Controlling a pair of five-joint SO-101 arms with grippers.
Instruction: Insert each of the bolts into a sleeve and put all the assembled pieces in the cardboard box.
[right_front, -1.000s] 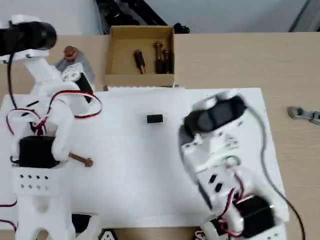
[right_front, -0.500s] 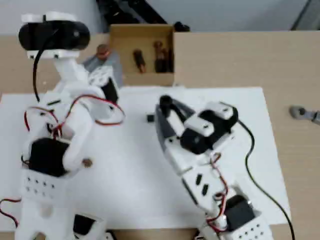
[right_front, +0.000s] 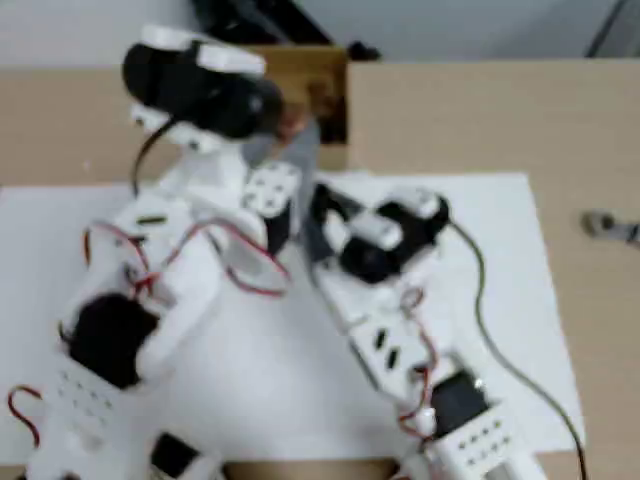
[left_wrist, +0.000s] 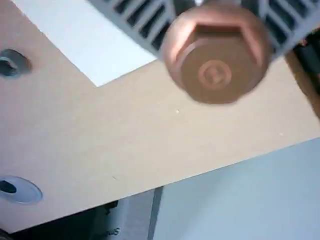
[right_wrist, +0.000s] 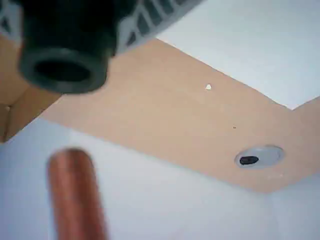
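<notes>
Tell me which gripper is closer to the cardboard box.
Left. The left gripper, holding a bolt, is at the front edge of the cardboard box; the right gripper, holding a sleeve, is farther back over the white sheet.

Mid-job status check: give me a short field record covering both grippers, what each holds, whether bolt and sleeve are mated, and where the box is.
cardboard box: beyond the far edge of the white sheet; contents too blurred to count
left gripper: shut on bolt, held up near the cardboard box
right gripper: shut on sleeve, beside the left gripper
mating: not yet done; the sleeve bore is empty and the bolt shaft is apart from it
</notes>
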